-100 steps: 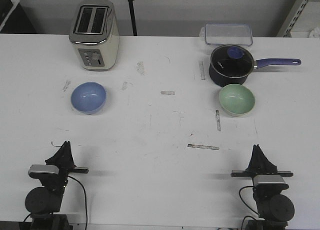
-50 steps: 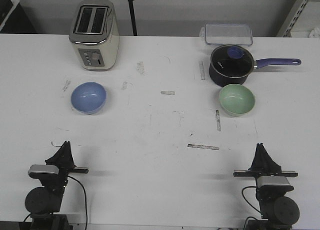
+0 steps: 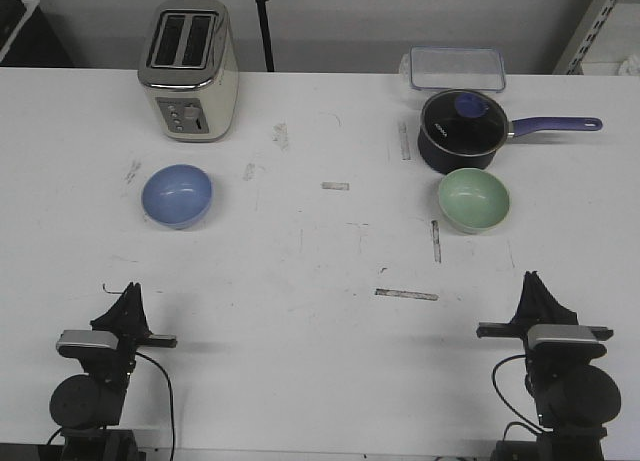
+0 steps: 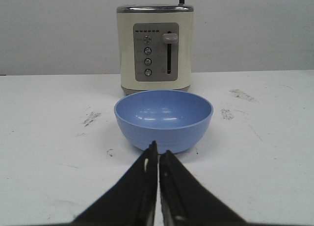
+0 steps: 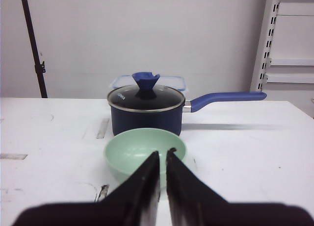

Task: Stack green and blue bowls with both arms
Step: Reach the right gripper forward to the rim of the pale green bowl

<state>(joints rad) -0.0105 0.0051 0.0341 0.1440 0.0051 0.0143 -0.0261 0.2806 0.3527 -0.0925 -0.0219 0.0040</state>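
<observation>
The closed jaws point at the blue bowl, which stands before a cream toaster.

Place: robot lab / test room, not a real kitchen
Surface: big white tabletop, scuffed, w/ bits of tape stuck on as markers
Walls: plain, bare, grey-white
Fixtures: slotted metal shelf upright at far right corner; black stand pole behind far edge
Props: toaster, saucepan, clear lidded box along far edge, set out as kitchen stand-ins
</observation>
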